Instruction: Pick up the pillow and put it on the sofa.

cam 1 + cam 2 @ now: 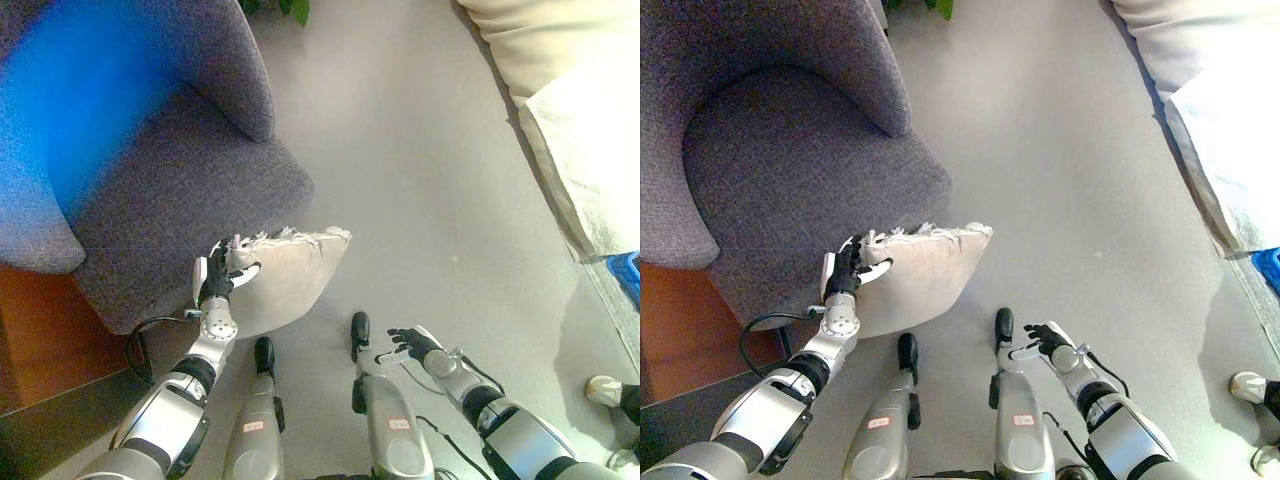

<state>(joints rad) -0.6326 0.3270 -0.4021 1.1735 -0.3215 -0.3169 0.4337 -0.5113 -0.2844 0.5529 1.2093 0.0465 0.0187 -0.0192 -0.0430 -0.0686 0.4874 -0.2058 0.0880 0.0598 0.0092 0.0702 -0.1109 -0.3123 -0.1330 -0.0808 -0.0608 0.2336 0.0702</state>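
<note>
A beige pillow (290,275) with a fringed top edge is just in front of the grey armchair's seat (190,190). My left hand (220,275) is open at the pillow's upper left corner, fingers spread by the fringe. In the right eye view the same hand (848,268) is open at that corner of the pillow (925,275). My right hand (410,345) hovers low on the right, apart from the pillow, with relaxed fingers and nothing in it.
The grey armchair's curved back and arm (880,70) fill the upper left. A cream sofa or cushion (560,50) with a white cloth (600,150) lies at the upper right. A person's shoe (603,390) shows at the right edge. Grey floor (420,170) lies between.
</note>
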